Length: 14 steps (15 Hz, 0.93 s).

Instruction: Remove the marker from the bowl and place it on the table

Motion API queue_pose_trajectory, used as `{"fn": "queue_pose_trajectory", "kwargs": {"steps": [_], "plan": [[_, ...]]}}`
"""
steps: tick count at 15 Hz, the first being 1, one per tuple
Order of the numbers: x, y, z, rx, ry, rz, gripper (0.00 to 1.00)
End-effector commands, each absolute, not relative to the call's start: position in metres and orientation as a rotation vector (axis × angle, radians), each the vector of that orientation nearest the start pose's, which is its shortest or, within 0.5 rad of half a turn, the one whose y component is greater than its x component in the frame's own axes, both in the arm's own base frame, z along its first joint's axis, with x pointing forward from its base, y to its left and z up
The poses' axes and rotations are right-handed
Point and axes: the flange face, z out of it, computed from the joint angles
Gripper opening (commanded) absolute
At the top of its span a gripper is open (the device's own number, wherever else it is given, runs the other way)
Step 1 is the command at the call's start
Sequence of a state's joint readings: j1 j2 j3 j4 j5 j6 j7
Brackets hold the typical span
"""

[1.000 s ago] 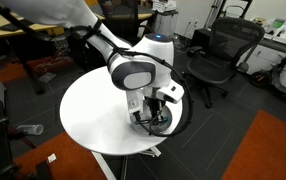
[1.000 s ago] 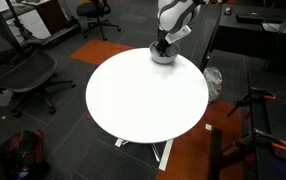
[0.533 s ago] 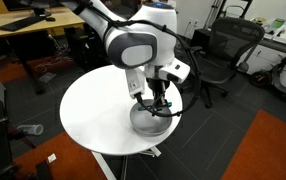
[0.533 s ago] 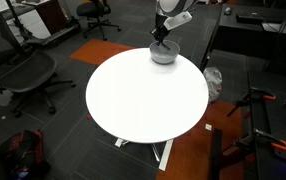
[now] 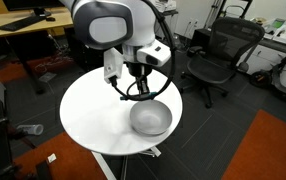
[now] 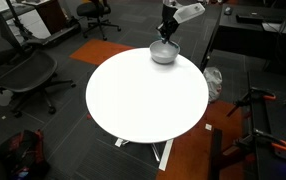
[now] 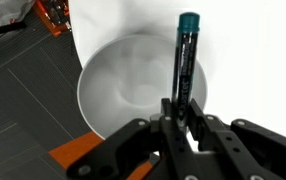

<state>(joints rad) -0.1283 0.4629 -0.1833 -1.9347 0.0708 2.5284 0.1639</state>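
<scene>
We see our jaws clamped on the marker (image 7: 185,65) — teal cap toward the frame's top. It hangs above the bowl (image 7: 123,85) on the white desk (image 7: 258,60).

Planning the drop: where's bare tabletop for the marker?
Nearly the whole table is bare, from the bowl across to the opposite rim. Only the bowl's edge spot is taken; the hand holds the marker above it.

No text, label, brand, number or sign can be read in any view. In the wrist view, the barrel of the marker (image 7: 184,60) is too blurred to make out any print.
</scene>
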Motion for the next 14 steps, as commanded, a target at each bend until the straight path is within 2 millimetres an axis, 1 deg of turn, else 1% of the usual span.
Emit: {"fn": "queue_pose_trajectory", "kwargs": {"steps": [1, 5, 7, 10, 14], "plan": [[0.561, -0.156, 0.279, -3.076, 0.837, -0.220, 0.05], [0.518, -0.122, 0.279, -3.080, 0.844, -0.176, 0.05], [0.502, -0.110, 0.272, -3.084, 0.852, -0.147, 0.05], [0.489, -0.104, 0.257, -3.086, 0.835, -0.167, 0.05], [0.486, -0.106, 0.235, -3.080, 0.819, -0.253, 0.05]]}}
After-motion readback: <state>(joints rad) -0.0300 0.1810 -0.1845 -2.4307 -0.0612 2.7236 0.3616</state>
